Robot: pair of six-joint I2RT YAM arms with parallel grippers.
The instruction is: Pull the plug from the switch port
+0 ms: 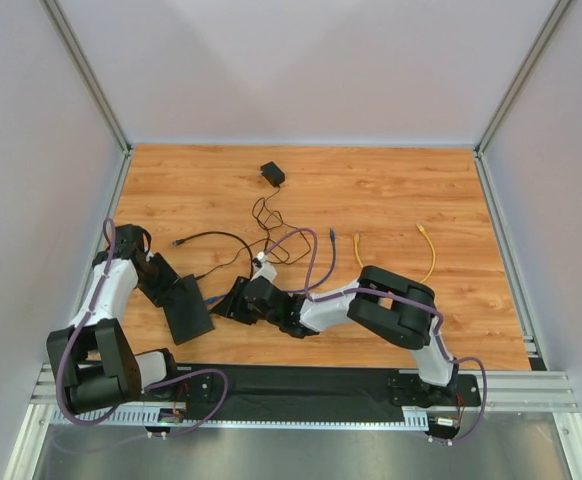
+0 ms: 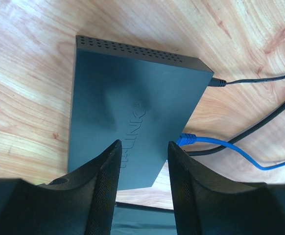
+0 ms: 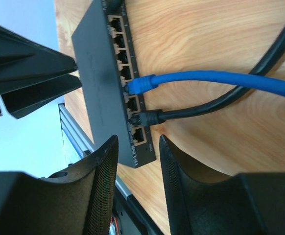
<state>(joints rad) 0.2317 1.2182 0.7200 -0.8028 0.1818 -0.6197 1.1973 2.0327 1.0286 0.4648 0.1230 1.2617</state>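
Lying flat on the wooden table point(image 1: 391, 190), the black switch point(image 1: 187, 309) is seen between the two grippers. A blue plug point(image 3: 141, 84) is seated in a port midway along the switch's socket edge, and a black plug point(image 3: 150, 117) is seated nearer the corner, one empty port between them. The left gripper point(image 2: 143, 147) is held over the switch's top, fingers apart, nothing clamped. The right gripper point(image 3: 137, 144) is held at the switch's socket corner, just short of the black plug, fingers likewise apart and empty. A small black adapter point(image 1: 272, 173) is seen well beyond the switch.
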